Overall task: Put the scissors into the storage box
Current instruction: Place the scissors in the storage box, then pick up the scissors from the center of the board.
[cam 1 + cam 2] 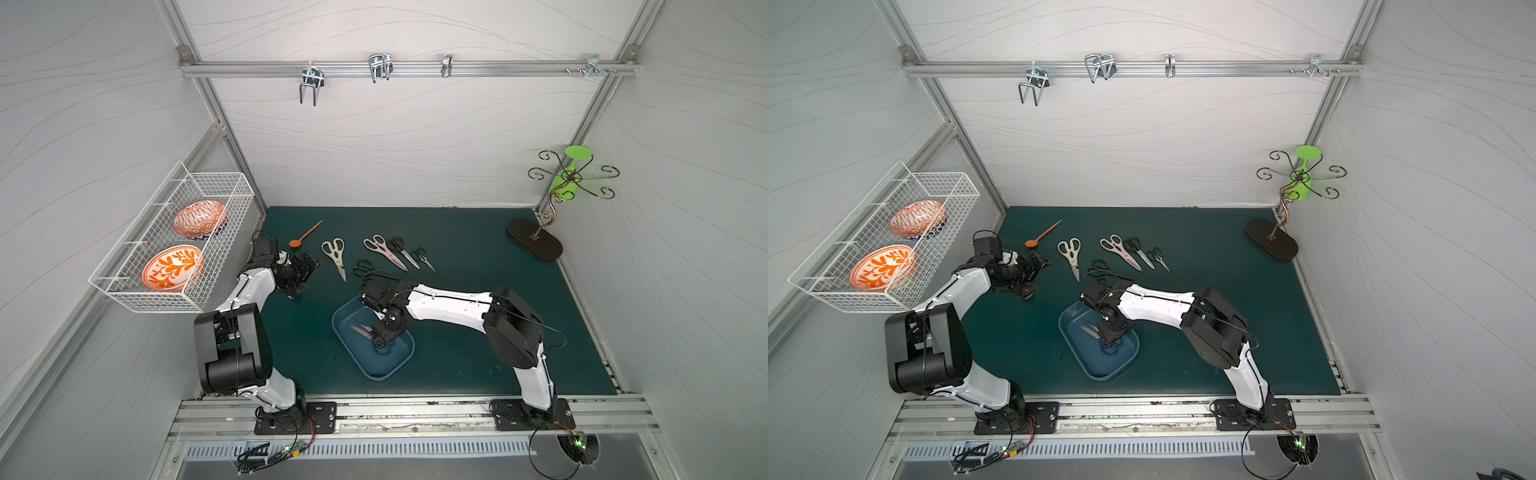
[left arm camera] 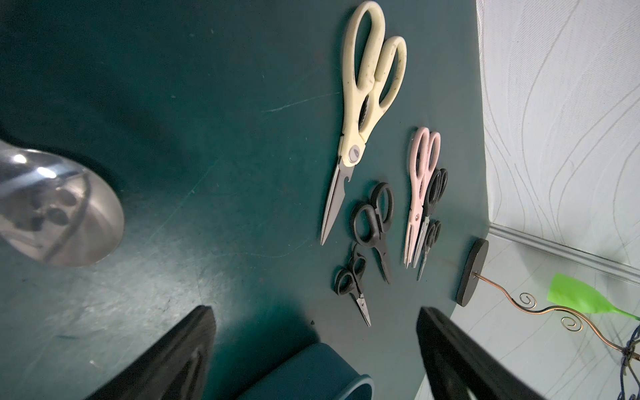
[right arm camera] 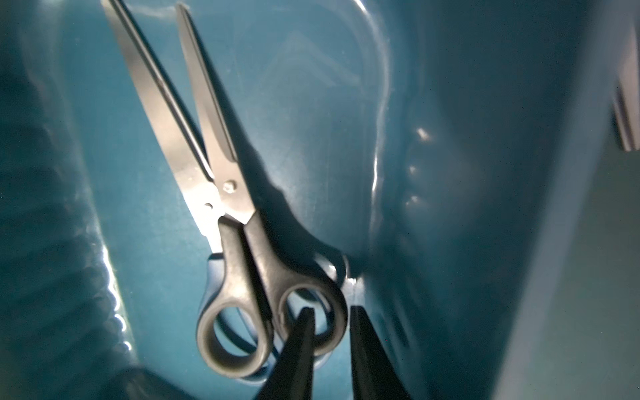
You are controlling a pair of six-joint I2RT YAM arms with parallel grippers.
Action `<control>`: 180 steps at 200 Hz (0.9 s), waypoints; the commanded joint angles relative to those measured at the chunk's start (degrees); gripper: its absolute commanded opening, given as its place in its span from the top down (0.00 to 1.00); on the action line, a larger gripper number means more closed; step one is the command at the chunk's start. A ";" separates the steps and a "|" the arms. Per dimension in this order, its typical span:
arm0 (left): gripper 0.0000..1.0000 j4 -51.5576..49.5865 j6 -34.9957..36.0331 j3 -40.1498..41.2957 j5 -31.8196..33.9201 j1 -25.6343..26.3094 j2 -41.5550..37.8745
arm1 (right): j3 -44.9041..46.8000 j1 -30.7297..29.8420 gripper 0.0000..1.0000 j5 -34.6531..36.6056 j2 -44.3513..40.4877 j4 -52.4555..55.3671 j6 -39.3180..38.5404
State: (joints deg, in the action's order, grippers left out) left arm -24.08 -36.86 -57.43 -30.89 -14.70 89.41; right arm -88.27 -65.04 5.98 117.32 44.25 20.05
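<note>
Two pairs down in the storage box [image 1: 390, 362]: black-handled scissors [image 3: 242, 263] atop blue-handled scissors [image 3: 213, 277]. Right gripper [image 3: 331, 309] slightly parted, astride one black handle ring; widen fully, then lift straight up, avoiding a snag. Left gripper [image 2: 317, 310] wide apart, idle.

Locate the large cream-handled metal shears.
The cream-handled shears lie flat on the green mat in both top views, between the orange plastic spoon and the pink-handled shears.

no legible text, label, brand, number or sign in any view. faint raised mark on storage box [image 3: 450, 138] floor: too blurred to read. black-handled scissors [image 3: 242, 242] blades: no stamp readable.
</note>
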 commanded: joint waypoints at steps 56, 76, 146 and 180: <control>0.05 0.67 0.03 -1.19 -0.83 -0.14 -0.81 | -4.37 1.38 0.68 -3.41 -9.02 2.48 0.92; 0.04 0.77 0.03 -1.19 -1.31 -0.02 -0.81 | -4.91 4.57 0.68 -4.78 -12.07 1.25 2.00; 0.05 0.61 0.49 -1.21 -2.15 2.65 -0.38 | -6.19 22.64 0.66 -7.17 -8.91 -5.68 0.57; 0.05 0.62 0.39 -1.19 -2.06 3.93 -0.11 | -13.21 29.42 0.66 -5.20 -1.04 -3.42 -4.11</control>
State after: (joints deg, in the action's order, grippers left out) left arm -24.08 -36.86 -57.43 -32.18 -11.60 89.41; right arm -96.86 -38.70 0.19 111.33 39.40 19.66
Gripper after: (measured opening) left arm 0.954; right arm 0.338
